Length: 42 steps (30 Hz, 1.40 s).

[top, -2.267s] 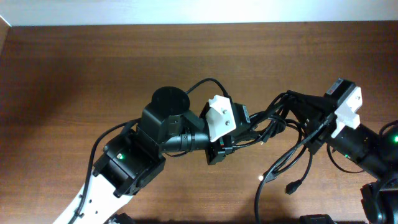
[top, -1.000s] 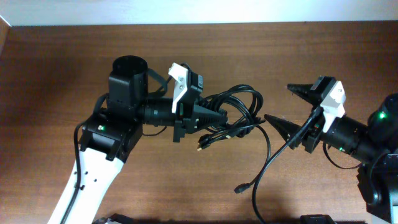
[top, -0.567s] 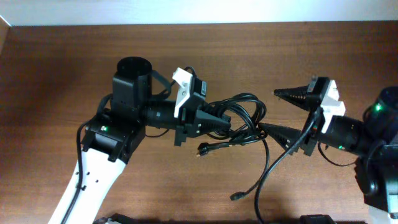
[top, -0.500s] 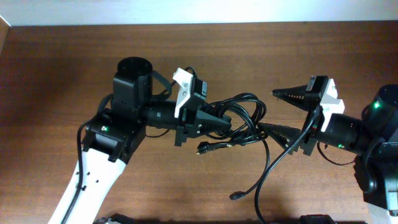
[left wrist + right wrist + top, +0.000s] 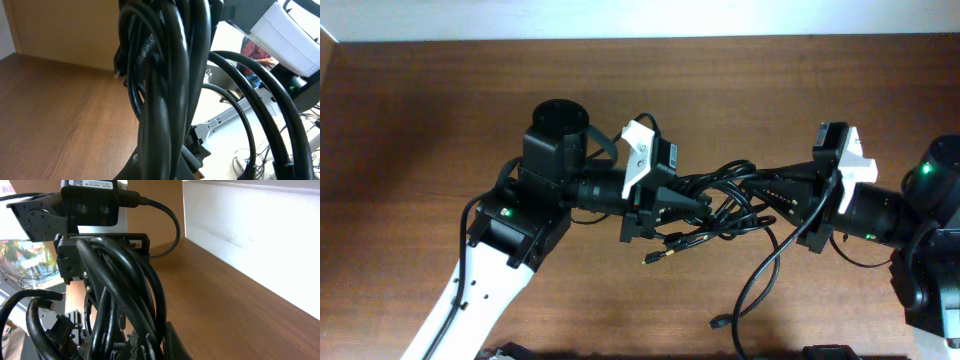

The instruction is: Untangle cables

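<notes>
**Brown wood under even light**

A dark brown wood-grain table [image 5: 420,120] fills the overhead view, evenly lit with a soft sheen. A plain white wall [image 5: 620,18] runs along its far edge. The right wrist view shows that wall bright where it meets the tabletop. In the left wrist view a flat tan wooden panel [image 5: 60,30] stands behind the table, beside a bright, blurred room.

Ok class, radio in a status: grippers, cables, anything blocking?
Left gripper shut on cables. Right gripper shut on them too. Loose end trailing; nothing blocking.
</notes>
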Available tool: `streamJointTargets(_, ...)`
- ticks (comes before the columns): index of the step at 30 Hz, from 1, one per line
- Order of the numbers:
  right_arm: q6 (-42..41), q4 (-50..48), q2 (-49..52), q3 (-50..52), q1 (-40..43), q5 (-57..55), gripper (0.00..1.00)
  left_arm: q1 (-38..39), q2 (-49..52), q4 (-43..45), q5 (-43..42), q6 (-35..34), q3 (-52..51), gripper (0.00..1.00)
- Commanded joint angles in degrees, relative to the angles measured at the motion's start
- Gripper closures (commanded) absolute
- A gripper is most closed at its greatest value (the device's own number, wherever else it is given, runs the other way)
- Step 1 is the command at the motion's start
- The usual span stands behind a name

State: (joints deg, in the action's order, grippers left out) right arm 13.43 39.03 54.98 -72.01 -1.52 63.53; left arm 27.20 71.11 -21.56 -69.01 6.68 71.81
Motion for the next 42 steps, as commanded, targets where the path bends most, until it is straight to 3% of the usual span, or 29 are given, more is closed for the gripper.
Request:
streamJointTargets(1, 1.1, -4.2, 0.7, -0.3, 0.0, -1.2, 0.96, 0.6, -0.7, 0.6, -6.7, 0.0, 0.6, 1.00)
streamJointTargets(10, 1.2, -23.5, 0.7, -0.3, 0.0, -3.7, 0.96, 5.1, 0.6, -0.4, -6.6, 0.0, 0.5, 1.00)
streamJointTargets(13, 4.7, -24.3, 0.7, -0.3, 0.0, -19.3, 0.96, 5.0, 0.7, -1.7, -6.6, 0.1, 0.5, 1.00)
streamJointTargets(15, 6.3, -24.3, 0.7, -0.3, 0.0, -38.5, 0.94, 5.0, 0.7, -3.7, -5.1, 0.1, 0.5, 1.00)
streamJointTargets(16, 6.3, -23.8, 0.7, -0.3, 0.0, -43.0, 0.83, 5.0, 0.7, -4.1, -4.5, 0.1, 0.5, 1.00)
streamJointTargets(18, 5.9, -20.1, -0.8, -0.3, 0.0, -49.2, 0.35, 5.0, 0.7, -4.1, -2.8, 0.1, 0.5, 1.00)
streamJointTargets(20, 3.5, -15.5, -4.5, -0.3, 0.0, -48.8, 0.01, 4.8, 0.7, -4.0, 0.0, 0.1, 0.5, 1.00)
streamJointTargets(24, 3.5, -0.9, -9.7, -0.3, 0.0, -47.5, 0.01, 1.7, 0.7, -2.1, 0.0, 0.3, 0.5, 1.00)
streamJointTargets(26, 2.6, 2.7, -11.4, -0.3, 0.0, -40.0, 0.01, -1.3, 0.7, -2.1, 0.1, 0.3, 0.5, 1.00)
streamJointTargets(30, -4.1, 2.6, -11.9, -0.3, 0.0, -26.6, 0.01, -3.4, 0.7, -2.4, -0.2, 0.8, 0.5, 1.00)
streamJointTargets(35, -5.3, 2.3, -11.2, -0.3, 0.0, -25.1, 0.01, -3.3, 0.7, -2.5, -6.9, 4.6, 0.5, 1.00)
streamJointTargets(42, -6.9, -0.2, -5.9, -0.3, 0.0, -15.4, 0.01, 0.0, 0.7, -2.5, -6.3, 7.2, 0.5, 1.00)
